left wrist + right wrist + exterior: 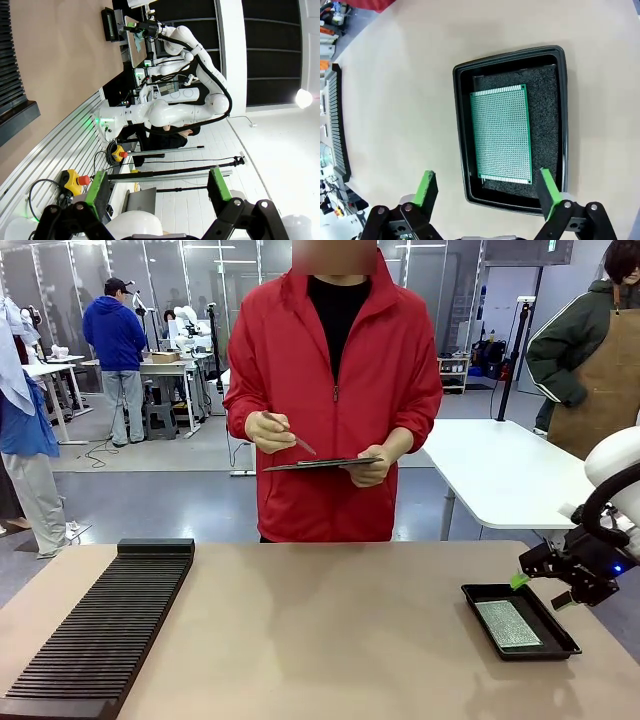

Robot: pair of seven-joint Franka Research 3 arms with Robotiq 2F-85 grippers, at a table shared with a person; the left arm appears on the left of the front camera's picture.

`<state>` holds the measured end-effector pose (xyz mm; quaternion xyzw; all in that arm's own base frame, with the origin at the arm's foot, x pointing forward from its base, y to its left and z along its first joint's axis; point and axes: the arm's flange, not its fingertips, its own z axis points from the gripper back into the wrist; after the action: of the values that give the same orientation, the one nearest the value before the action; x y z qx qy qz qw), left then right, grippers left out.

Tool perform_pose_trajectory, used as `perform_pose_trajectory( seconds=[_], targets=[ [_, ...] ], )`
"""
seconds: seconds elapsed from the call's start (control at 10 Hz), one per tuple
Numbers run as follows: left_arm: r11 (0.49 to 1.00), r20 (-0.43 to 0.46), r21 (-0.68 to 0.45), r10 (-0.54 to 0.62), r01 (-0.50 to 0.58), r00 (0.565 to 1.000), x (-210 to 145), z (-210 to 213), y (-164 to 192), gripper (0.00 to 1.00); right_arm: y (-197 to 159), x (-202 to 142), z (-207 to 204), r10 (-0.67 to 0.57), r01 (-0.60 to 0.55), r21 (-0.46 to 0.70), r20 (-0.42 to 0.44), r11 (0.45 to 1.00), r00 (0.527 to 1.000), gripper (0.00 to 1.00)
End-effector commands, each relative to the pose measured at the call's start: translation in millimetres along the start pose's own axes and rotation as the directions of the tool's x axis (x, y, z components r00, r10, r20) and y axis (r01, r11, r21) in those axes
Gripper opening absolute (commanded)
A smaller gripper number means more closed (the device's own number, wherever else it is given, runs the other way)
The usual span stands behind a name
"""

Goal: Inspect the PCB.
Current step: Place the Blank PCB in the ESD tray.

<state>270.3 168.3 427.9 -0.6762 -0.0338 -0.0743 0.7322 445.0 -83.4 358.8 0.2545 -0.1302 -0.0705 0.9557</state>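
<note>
Rectangular green PCB (501, 134), finely perforated, lies flat on black foam in tray (460, 130). Right pincer (487, 190) wide apart above; left pincer (157, 187) wide apart.

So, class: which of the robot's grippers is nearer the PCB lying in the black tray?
The right. The right gripper hangs open just above the PCB in the black tray. The left gripper, also open, is off beyond the table's opposite side.
</note>
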Motion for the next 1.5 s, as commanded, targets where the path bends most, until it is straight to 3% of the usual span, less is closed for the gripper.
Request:
perform_pose_trajectory(
  seconds=[0.0, 1.0, 1.2, 1.4],
  targets=[
    [1.0, 0.001, 0.004, 0.001, -0.001, 1.0, 1, 2, -2, 1.0, 1, 1, 0, 0.023, -0.023, -0.006, -0.003, 1.0, 1.0, 1.0],
    [1.0, 0.001, 0.004, 0.001, -0.001, 1.0, 1, 2, -2, 1.0, 0, 1, 1, 0.008, -0.008, -0.005, -0.002, 1.0, 1.0, 1.0],
    [1.0, 0.001, 0.004, 0.001, -0.001, 1.0, 1, 2, -2, 1.0, 0, -7, 36, -0.035, 0.037, 0.068, -0.021, 0.997, 0.999, 1.0],
    [1.0, 0.001, 0.004, 0.001, -0.001, 1.0, 1, 2, -2, 1.0, -11, -37, 94, -0.11, 0.117, 0.22, -0.043, 0.969, 0.993, 1.0]
  ],
)
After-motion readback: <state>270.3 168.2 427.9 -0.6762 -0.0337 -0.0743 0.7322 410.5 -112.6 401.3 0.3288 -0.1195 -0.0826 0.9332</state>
